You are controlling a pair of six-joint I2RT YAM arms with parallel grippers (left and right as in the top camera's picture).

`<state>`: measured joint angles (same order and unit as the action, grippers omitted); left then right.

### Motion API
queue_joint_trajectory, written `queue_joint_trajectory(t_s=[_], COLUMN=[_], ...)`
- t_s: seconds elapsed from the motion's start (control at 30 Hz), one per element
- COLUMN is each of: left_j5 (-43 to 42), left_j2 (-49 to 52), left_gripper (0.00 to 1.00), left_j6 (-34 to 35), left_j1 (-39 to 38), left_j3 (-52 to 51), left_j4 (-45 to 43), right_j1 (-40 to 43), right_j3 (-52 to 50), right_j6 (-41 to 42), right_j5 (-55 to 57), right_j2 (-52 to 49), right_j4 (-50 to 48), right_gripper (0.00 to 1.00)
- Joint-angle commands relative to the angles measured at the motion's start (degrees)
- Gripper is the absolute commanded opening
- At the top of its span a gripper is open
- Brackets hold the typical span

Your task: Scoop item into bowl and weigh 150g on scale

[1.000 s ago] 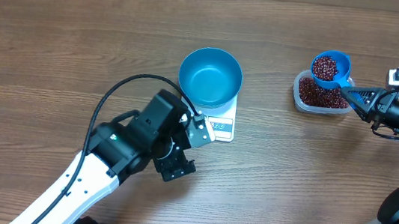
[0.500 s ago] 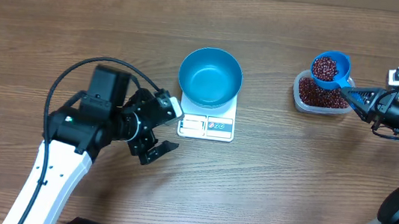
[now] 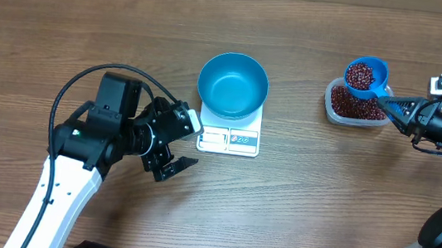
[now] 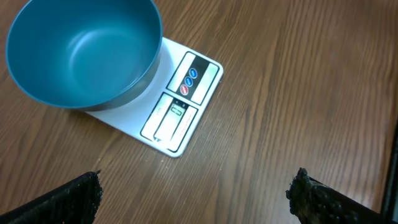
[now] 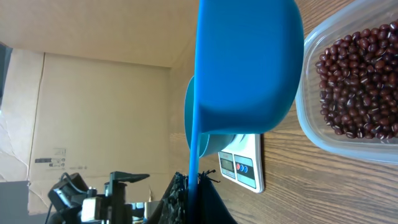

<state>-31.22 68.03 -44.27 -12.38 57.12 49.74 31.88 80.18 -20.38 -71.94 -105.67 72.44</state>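
Desk (image 3: 339, 187): brown wood grain, evenly lit, soft shadows.
Beyond the desk: tan cardboard boxes (image 5: 93, 106), stacked, one bearing a small printed label (image 5: 48, 156).

The overhead camera looks straight down on the whole bench (image 3: 47, 37), the left wrist view hangs close above the bowl (image 4: 81, 50) and scale (image 4: 186, 93) (both also seen overhead), and the right wrist view, rolled sideways, looks past the scoop (image 5: 249, 68) toward them.
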Motion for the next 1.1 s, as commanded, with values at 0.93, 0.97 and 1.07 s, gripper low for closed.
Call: queue_joint_trajectory(t_s=[0.93,0.97,1.07], left_j5=[4.4,4.4,4.4], left_j2=[-0.8,-0.8,-0.8], left_gripper=[1.00,0.99,1.00], left_j6=[-1.4,-1.4,-1.4], left_j1=[-0.4,-0.4,-0.4], left_j3=[-2.3,-2.3,-2.3], left_j4=[-3.5,-3.5,-3.4], right_j1=[0.1,0.1,0.1], right_j3=[-0.3,-0.3,-0.3], right_j6=[-0.9,-0.9,-0.9], right_j5=[-1.6,-1.6,-1.6], right_j2=[-0.2,-0.2,-0.2], right_j4=[-0.3,-0.3,-0.3], right_gripper=[0.04,0.04,0.04])
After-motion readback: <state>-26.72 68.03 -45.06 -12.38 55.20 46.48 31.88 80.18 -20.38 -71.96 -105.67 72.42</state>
